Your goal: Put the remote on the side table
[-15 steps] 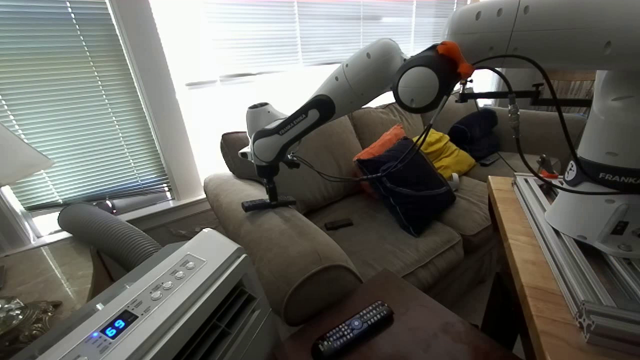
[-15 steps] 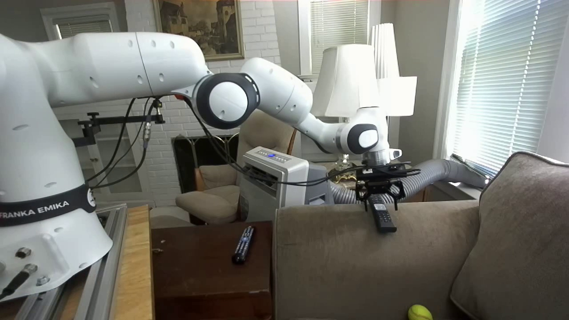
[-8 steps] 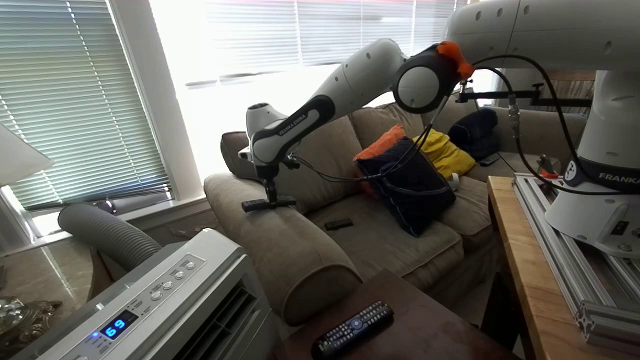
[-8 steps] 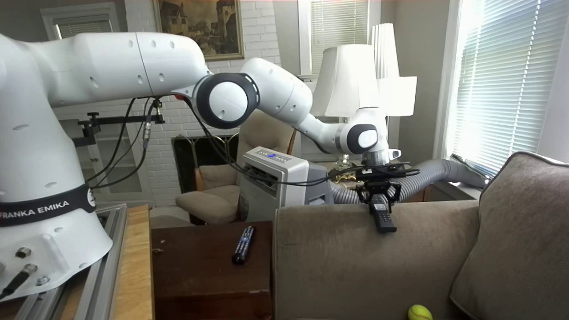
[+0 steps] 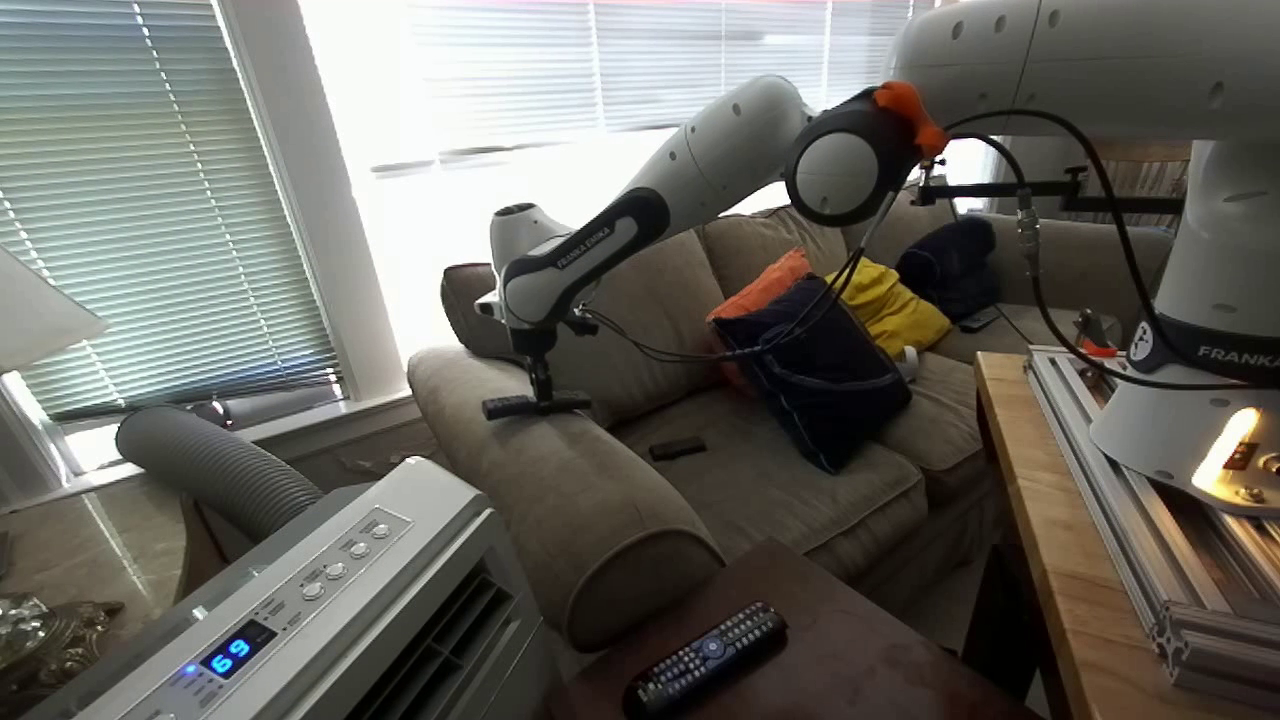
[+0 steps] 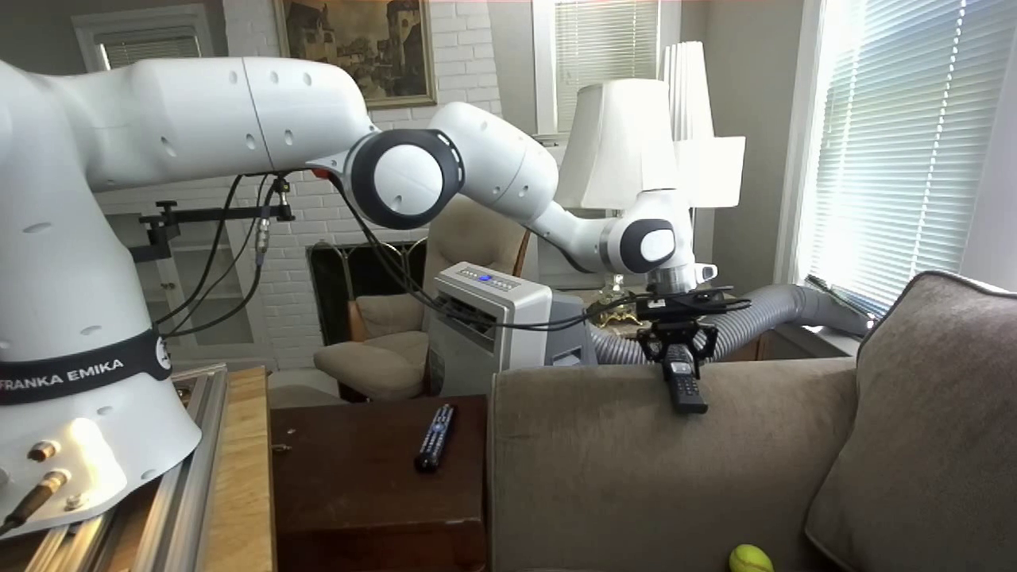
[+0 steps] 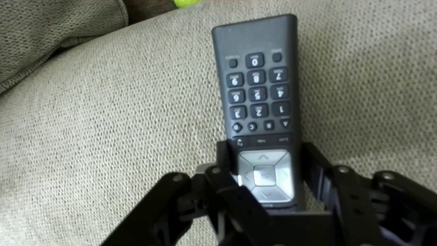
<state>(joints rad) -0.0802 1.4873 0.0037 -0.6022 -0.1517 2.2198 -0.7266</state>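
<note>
- Beige sofa arm lay beneath the keypad remote; touching or lifted, unclear.
- Grasp looked done: gripper clamped on its sides.
- Carrying and release onto the dark brown tabletop remained.

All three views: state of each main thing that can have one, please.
Slim black remote with silver keys: gripped, buttons up
Black two-finger gripper: shut on that remote
Dark brown flat-topped side table: bearing a long black remote with pale buttons
White boxy appliance: display lit, reading 69
Light strip on the white robot base: glowing
Pale slatted blinds: lowered at least partway
</note>
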